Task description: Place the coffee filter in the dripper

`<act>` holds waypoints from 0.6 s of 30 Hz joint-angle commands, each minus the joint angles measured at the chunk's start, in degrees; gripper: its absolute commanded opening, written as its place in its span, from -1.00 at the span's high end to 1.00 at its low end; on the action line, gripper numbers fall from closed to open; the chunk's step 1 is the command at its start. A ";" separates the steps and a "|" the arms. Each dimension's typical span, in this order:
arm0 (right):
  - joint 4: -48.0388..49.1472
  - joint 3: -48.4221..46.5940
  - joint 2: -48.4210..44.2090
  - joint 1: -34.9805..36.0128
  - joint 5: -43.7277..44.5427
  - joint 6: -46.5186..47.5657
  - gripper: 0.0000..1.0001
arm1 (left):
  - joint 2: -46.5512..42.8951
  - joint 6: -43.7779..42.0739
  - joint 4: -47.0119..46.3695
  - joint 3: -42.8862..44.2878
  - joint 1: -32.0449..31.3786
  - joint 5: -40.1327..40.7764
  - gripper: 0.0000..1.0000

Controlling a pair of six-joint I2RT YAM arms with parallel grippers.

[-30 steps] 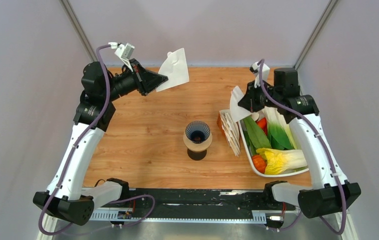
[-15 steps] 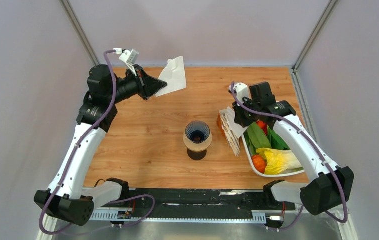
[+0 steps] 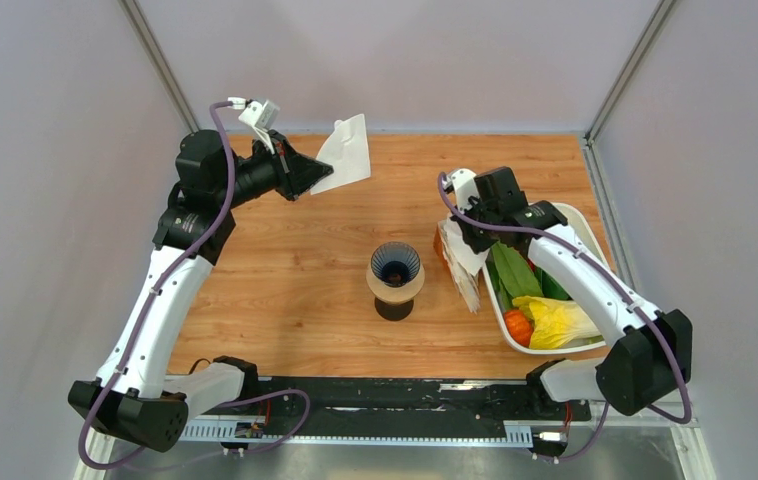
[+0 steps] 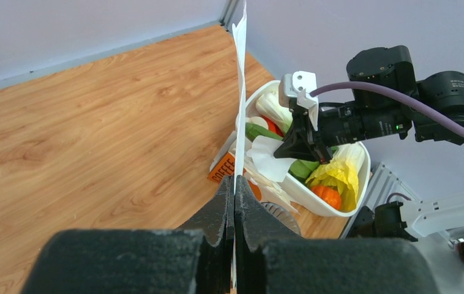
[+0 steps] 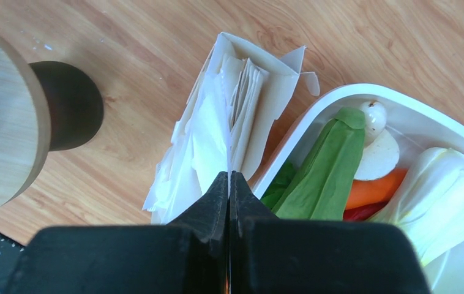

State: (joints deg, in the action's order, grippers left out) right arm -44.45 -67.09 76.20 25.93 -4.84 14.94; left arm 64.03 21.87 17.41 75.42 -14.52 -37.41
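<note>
Currently, the left tool point(image 3: 307, 175) is clenched on the coffee filter point(image 3: 347, 152), pinching its lower edge so the thin white paper stands up out of the fingertips. It is held in the air well apart from the dripper point(image 3: 396, 263), beyond it and to its left, over the far part of the counter point(image 3: 285, 270). The dripper sits mouth up, its dark ribbed inside showing, on a tan ring point(image 3: 395, 288) that rests on a dark vessel point(image 5: 67, 113). Just right of the dripper, the right tool point(image 3: 463, 243) hangs over the stack of filters point(image 5: 248, 98), its fingers pressed together on a white sheet point(image 4: 271, 162) that fans out from their tips; whether that sheet is touching the stack cannot be told. Right of the stack, farther from the dripper, a white tub point(image 3: 553, 350) holds vegetables point(image 3: 560, 320) in green, orange and pale yellow.
</note>
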 commanded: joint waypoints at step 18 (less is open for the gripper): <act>1.68 -4.86 -4.94 0.80 6.48 0.65 1.00 | -1.48 -2.79 0.51 -0.39 0.24 -0.34 1.00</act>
State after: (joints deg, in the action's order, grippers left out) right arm -44.97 -71.75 73.23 26.61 0.49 14.87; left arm 63.99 20.40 18.55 75.35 -14.52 -37.19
